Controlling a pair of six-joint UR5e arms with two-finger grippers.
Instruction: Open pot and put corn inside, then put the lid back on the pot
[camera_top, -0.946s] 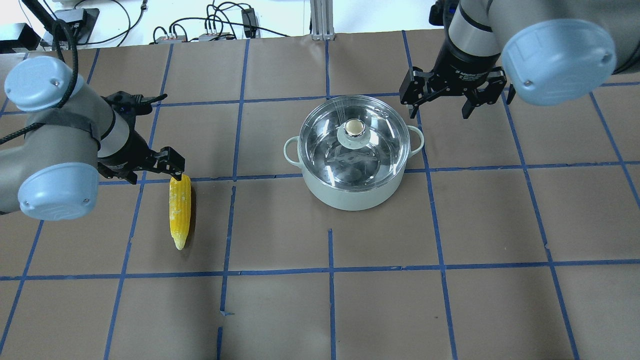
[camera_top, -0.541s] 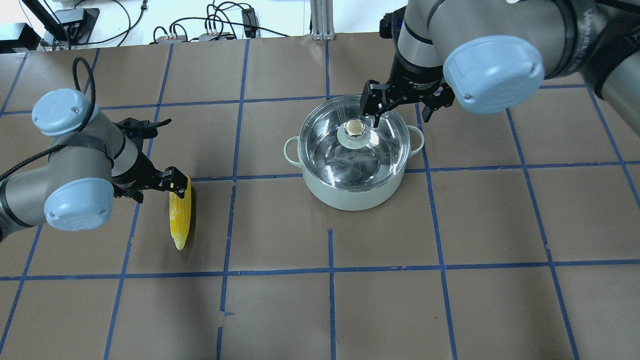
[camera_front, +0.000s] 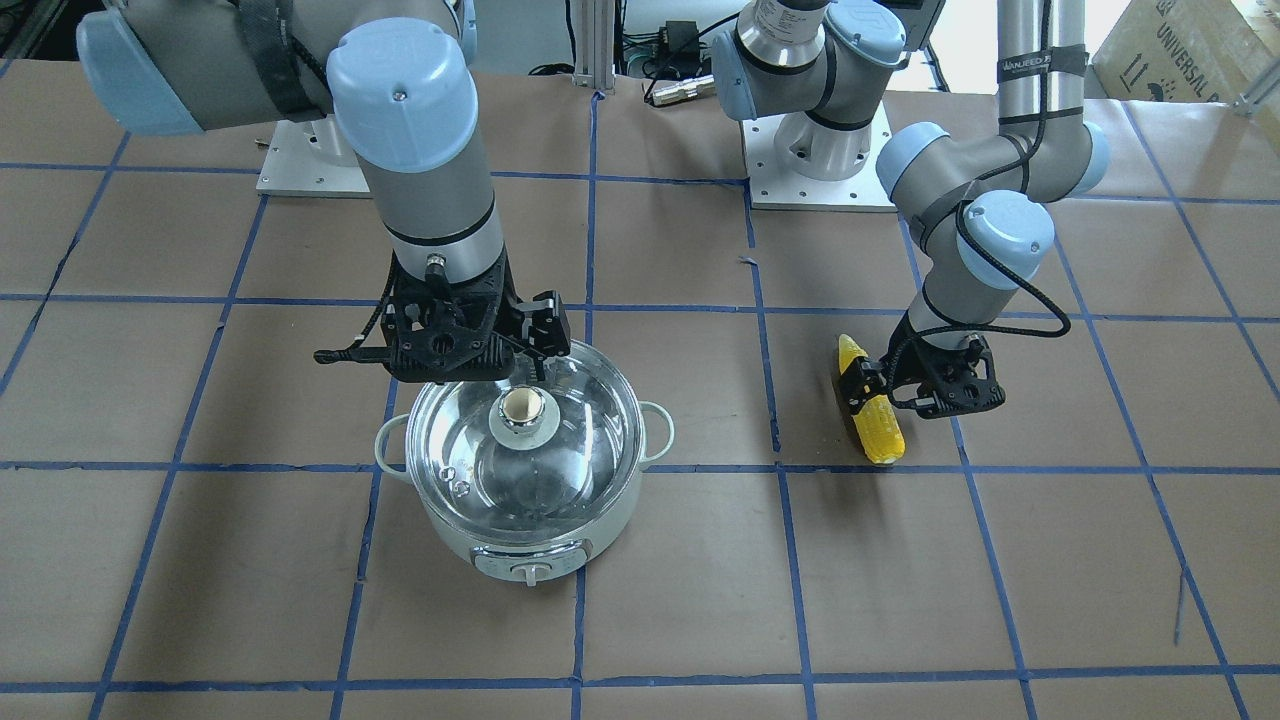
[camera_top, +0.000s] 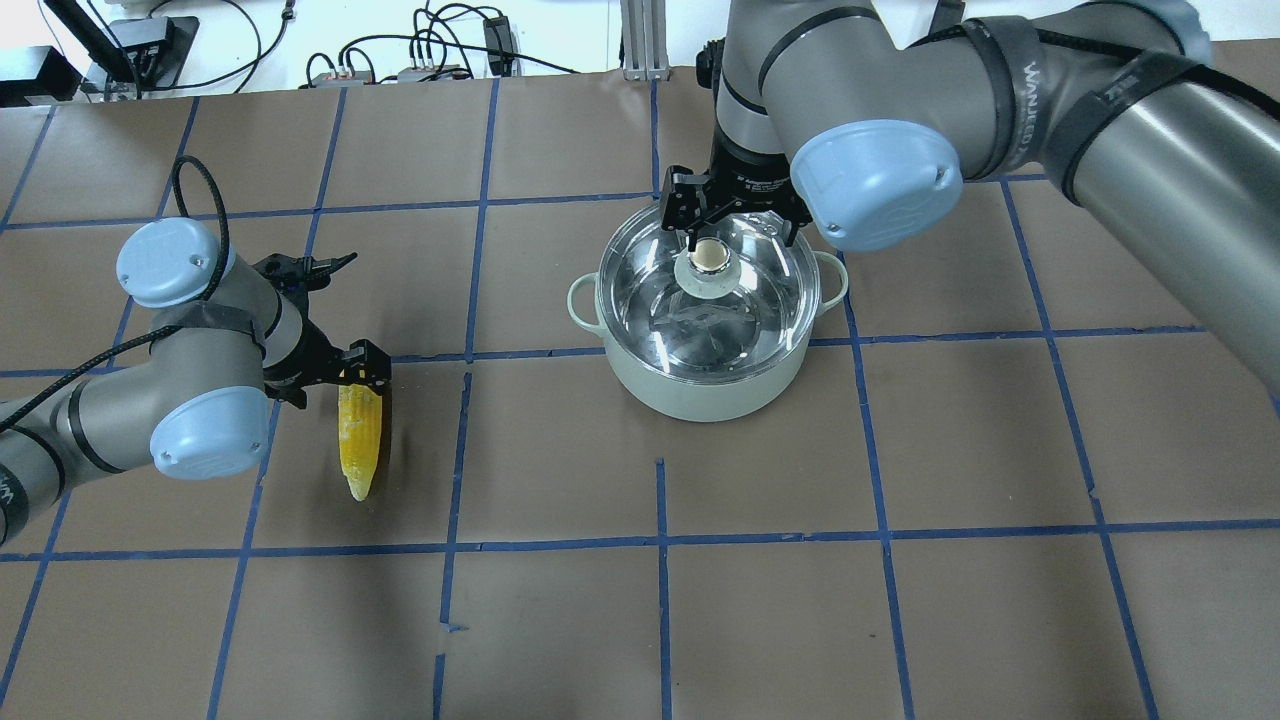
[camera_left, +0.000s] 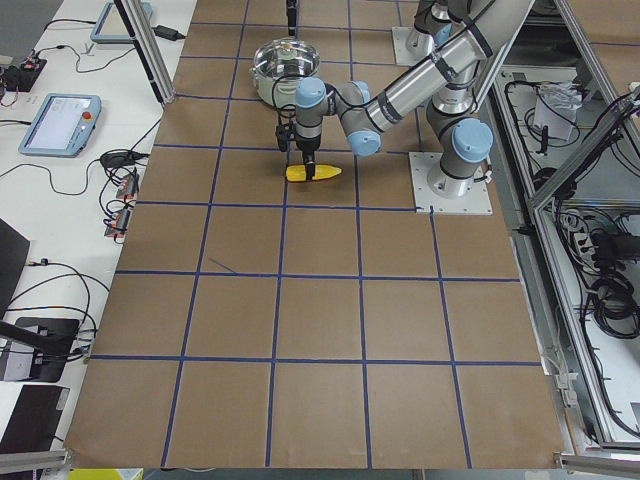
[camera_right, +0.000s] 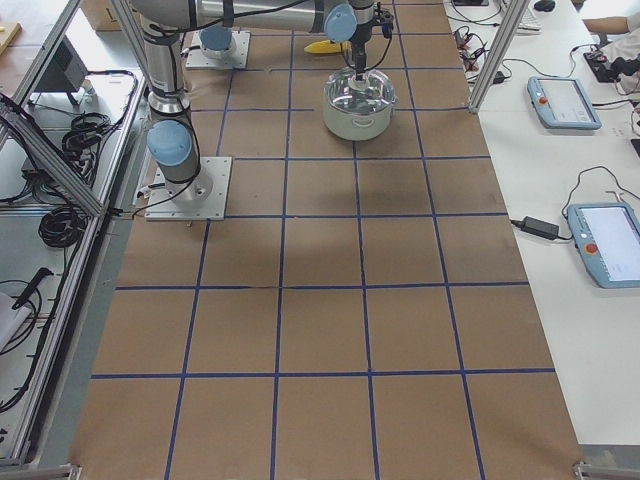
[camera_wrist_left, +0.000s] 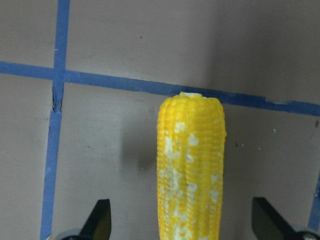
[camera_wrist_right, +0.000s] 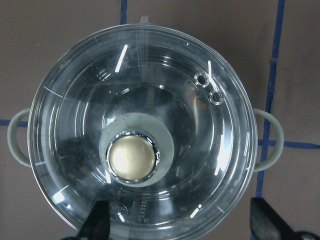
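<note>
Seeing pot (camera_top: 700, 390) mid-tabletop (camera_top: 980, 430) with lid (camera_top: 770, 290) seated on its rim. Reading right pincer (camera_wrist_right: 182, 222) as open: right wrist view giving both fingertips (camera_wrist_right: 100, 225) spread wide at the bottom edge, gripping nothing, lid knob (camera_wrist_right: 132, 160) offset toward one of them. Hovering over the far half of the lid per overhead, close by the knob; can't tell touching or apart. Only getting one finger there (other hidden behind the blue joint cap (camera_top: 880, 185)). Front-facing view alone giving the pot's control dial (camera_front: 530, 573); front-facing and right wrist views both giving two small holes (camera_wrist_right: 209, 87) in the glass.

Finding corn (camera_top: 360, 450) flat on the tabletop, well left of the pot, pointed end near (robot side), blunt end far, by a blue tape line (camera_wrist_left: 125, 82). Reading left pincer (camera_wrist_left: 182, 222) as open too: left wrist view putting a fingertip each side of the cob with bare gaps both sides, holding nothing. Overhead hiding one of those fingers under the arm. Side views too small for judging either pincer.
</note>
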